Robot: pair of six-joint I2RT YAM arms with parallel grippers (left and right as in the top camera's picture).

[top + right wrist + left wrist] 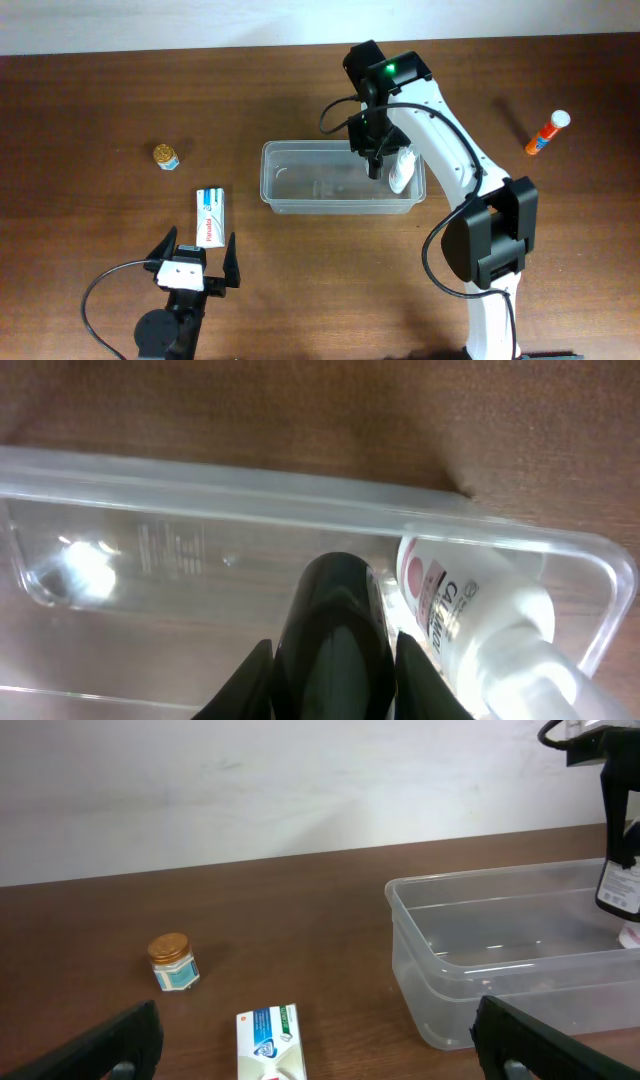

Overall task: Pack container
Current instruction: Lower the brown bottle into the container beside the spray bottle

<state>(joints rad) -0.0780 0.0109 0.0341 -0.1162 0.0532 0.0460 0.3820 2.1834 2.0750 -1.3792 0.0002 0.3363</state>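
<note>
The clear container (300,148) stands mid-table; in the left wrist view its near wall (470,990) is at the right. My right gripper (375,160) hangs over the tub's right end, shut on a dark bottle (335,620) that points down into it. The same dark bottle (620,880) shows at the right edge of the left wrist view. A white bottle with a pink label (470,610) lies inside against the right wall (400,172). My left gripper (196,256) stands open near the front left, with nothing between its fingers (110,1045).
A white and blue box (209,215) lies just beyond the left gripper, also in the left wrist view (268,1035). A small gold-lidded jar (166,156) stands at the left. An orange tube with a white cap (547,133) stands far right.
</note>
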